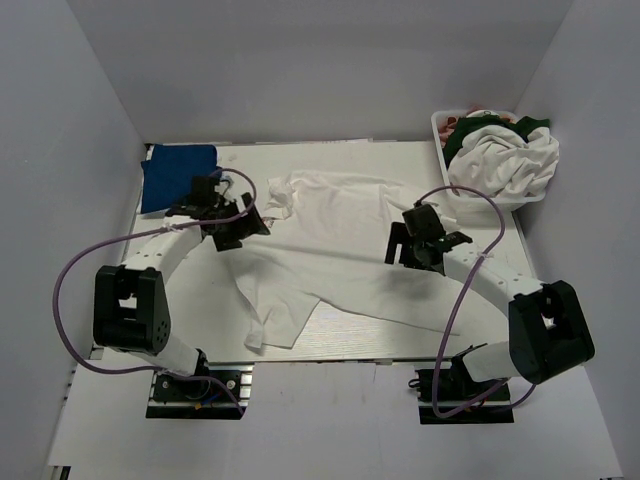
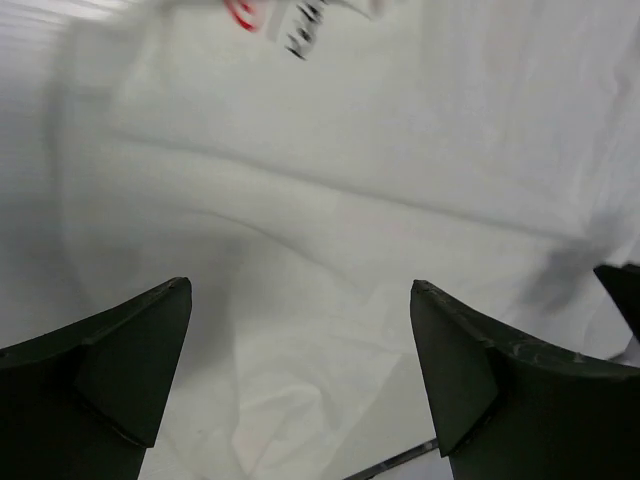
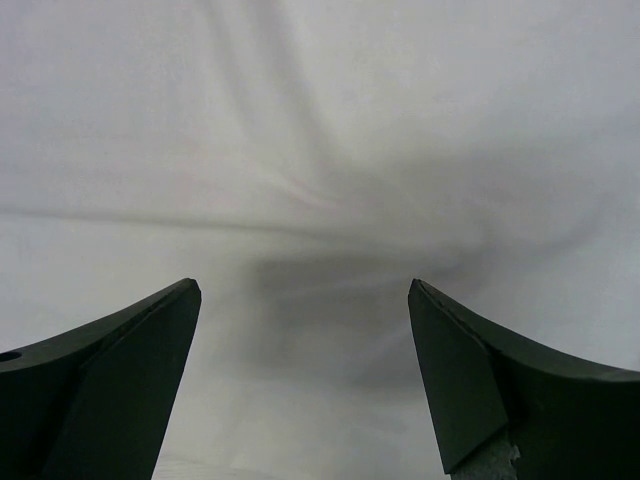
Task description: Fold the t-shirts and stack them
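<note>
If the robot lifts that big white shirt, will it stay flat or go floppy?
Probably floppy: the white shirt lies creased and bunched on the table. It would likely sag from wherever it's pinched. It looks thin, so probably light.

The top external view looks down from above and behind the arm bases and takes in the whole table (image 1: 300, 160). Each wrist view looks out past its own tips, the left gripper (image 2: 300, 283) or the right gripper (image 3: 303, 283), and faces the white t-shirt (image 1: 330, 235) from close up. All three views share that cloth.
</note>
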`<move>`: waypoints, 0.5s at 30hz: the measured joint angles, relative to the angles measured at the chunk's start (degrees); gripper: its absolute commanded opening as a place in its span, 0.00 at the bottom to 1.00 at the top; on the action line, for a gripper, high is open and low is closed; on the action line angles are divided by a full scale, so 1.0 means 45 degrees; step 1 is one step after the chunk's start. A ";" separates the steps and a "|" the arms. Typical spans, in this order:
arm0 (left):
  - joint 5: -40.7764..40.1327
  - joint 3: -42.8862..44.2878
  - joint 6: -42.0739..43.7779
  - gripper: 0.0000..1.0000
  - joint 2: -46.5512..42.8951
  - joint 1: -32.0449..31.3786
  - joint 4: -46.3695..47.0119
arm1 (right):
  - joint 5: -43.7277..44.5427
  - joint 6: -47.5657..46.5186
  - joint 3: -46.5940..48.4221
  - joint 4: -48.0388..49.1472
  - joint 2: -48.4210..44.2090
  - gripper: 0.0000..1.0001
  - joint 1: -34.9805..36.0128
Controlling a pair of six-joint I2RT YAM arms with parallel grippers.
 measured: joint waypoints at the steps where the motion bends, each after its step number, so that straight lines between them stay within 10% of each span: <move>1: 0.0359 -0.0146 -0.0024 1.00 -0.0019 -0.0432 0.0136 | -0.0117 0.0024 -0.0005 0.0034 -0.0024 0.90 0.0034; 15: -0.2127 -0.2880 -0.2302 1.00 -0.0340 -0.3565 -0.1807 | 0.0165 0.0758 -0.1350 -0.0117 0.0374 0.90 0.0039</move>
